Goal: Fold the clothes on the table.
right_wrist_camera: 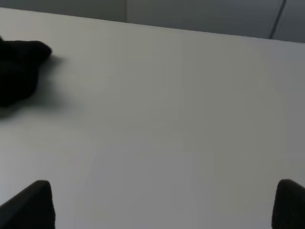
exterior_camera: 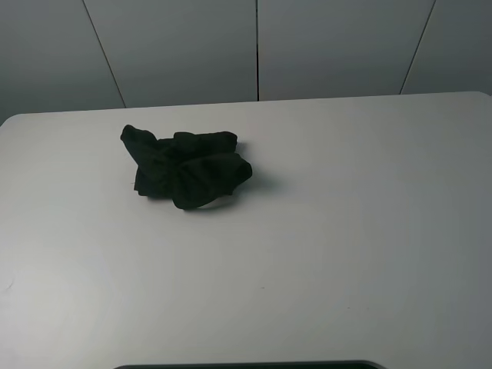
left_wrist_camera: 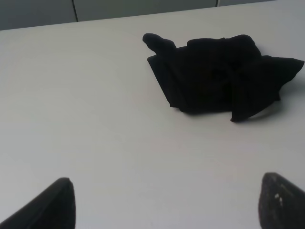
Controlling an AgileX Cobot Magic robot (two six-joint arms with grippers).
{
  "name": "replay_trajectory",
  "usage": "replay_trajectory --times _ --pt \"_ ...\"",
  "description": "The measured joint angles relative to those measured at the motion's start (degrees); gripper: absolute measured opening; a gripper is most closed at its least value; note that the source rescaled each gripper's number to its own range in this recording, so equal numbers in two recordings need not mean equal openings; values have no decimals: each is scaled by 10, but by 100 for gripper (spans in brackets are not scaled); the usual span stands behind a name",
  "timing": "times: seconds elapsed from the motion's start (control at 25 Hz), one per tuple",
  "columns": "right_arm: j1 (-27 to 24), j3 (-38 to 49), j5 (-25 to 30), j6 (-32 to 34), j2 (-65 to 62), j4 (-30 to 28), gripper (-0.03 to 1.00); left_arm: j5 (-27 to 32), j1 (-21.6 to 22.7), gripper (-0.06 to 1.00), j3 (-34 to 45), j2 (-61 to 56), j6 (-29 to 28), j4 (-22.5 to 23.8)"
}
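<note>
We count two claws, one shirt and one worktop here. Nearest to us are the claws, and only in their own wrist views. The left claw (left_wrist_camera: 164, 202) shows as two dark fingertips (left_wrist_camera: 52, 205) at the frame's corners, spread wide apart with nothing but bare surface between them, so it's open and empty. Same deal for the right claw (right_wrist_camera: 164, 205): two dark tips far apart, nothing held. Both are badly cropped, so we can't make out more than the tips, and neither claw appears in the high view at all.

At the near edge of the worktop (exterior_camera: 323, 269) in the high view there's a thin dark strip (exterior_camera: 250, 364), mostly cut off, can't tell what it is.

Further back sits the single black T-shirt (exterior_camera: 187, 167), bunched into a crumpled lump left of centre, closer to the far edge than the near one and well clear of both claws. It's so dark that the folds blur together, and we can't see any print or label. The right wrist view only catches one cropped corner of it.

Behind the far edge are plain grey wall panels (exterior_camera: 330, 46).
</note>
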Motion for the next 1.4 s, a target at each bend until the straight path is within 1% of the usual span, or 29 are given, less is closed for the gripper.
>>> replay_trajectory --times 0.12,0.24,0.64,1.4 --pt "-57 0 0 0 0 0 98 0 0 100 0 0 0 0" --pt "-90 0 0 0 -3 0 98 0 0 100 0 0 0 0" --pt "-94 0 0 26 -13 7 98 0 0 100 0 0 0 -1" --pt "-94 0 0 27 -13 9 98 0 0 100 0 0 0 -2"
